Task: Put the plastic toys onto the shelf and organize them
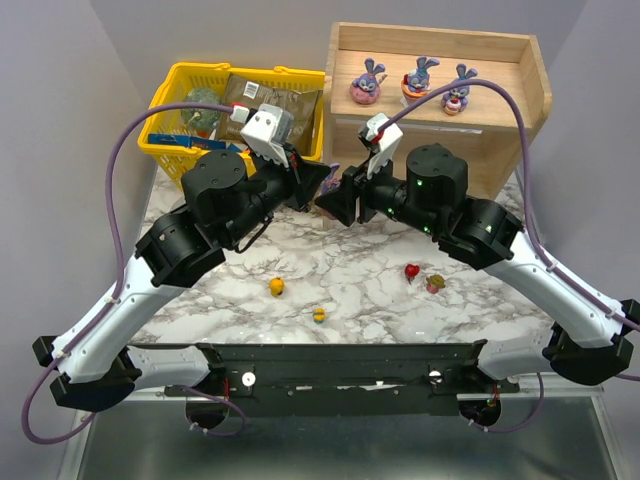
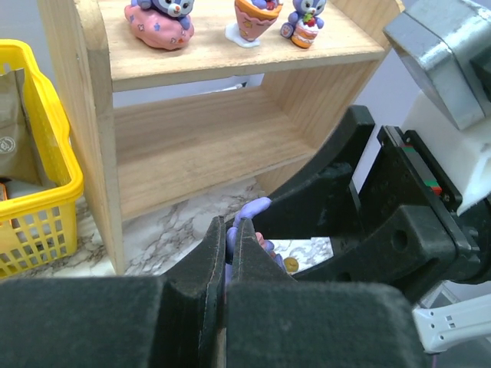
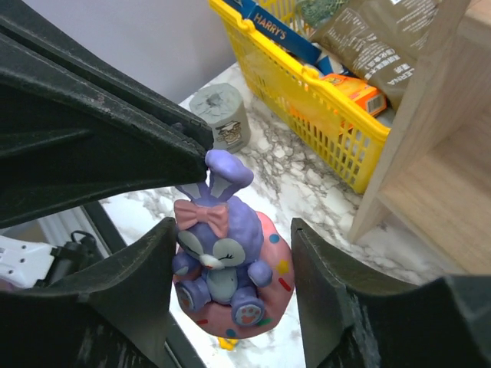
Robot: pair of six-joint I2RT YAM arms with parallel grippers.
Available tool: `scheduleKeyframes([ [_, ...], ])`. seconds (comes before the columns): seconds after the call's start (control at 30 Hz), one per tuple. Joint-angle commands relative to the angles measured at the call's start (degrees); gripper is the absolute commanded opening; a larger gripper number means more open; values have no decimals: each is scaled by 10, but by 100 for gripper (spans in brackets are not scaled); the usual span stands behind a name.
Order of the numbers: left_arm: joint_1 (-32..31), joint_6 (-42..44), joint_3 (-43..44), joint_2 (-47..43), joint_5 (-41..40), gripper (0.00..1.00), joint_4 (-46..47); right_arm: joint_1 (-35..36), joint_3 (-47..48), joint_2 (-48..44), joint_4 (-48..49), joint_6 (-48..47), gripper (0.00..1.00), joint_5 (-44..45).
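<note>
A purple-blue bunny on a pink base hangs in the air in front of the shelf. My left gripper is shut on its ear. My right gripper stands open around the bunny's body, with a gap left at the right finger. Three more bunnies stand on the shelf's top tier. On the marble table lie two small yellow toys, a red one and a tan-pink one. The two grippers meet at mid table.
A yellow basket with packets and a green ball stands left of the shelf. A grey roll sits on the table in front of the basket. The shelf's lower tier holds nothing.
</note>
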Motion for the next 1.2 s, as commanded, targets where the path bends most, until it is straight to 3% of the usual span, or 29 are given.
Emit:
scheduleKeyframes([
  [0.0,0,-3,-1,-11,3,0,23,0,11,9,4,14,36,26],
  [0.07,1,2,-1,-12,13,1,22,0,12,11,1,16,17,28],
  [0.13,0,4,0,-12,18,6,22,0,14,9,1,17,6,28],
  [0.17,0,5,-1,-12,17,9,23,1,15,8,0,18,1,30],
  [0.23,1,6,-1,-14,16,11,24,1,16,6,-1,20,1,31],
  [0.33,0,8,-4,-17,12,35,26,1,20,5,-9,26,1,39],
  [0.37,1,8,-5,-19,7,51,27,0,24,5,-13,29,1,48],
  [0.47,1,3,-7,-22,-16,78,23,0,41,7,-45,34,1,95],
  [0.57,1,-22,-7,-28,-112,93,-2,-2,67,9,-96,30,1,177],
  [0.6,1,-29,-6,-33,-160,95,-9,-5,86,11,-125,27,1,194],
  [0.7,3,-40,-16,-44,-187,98,-21,-35,117,11,-182,26,1,233],
  [1.17,6,-60,-49,-41,-121,99,-46,-196,217,-61,-228,-40,1,335],
])
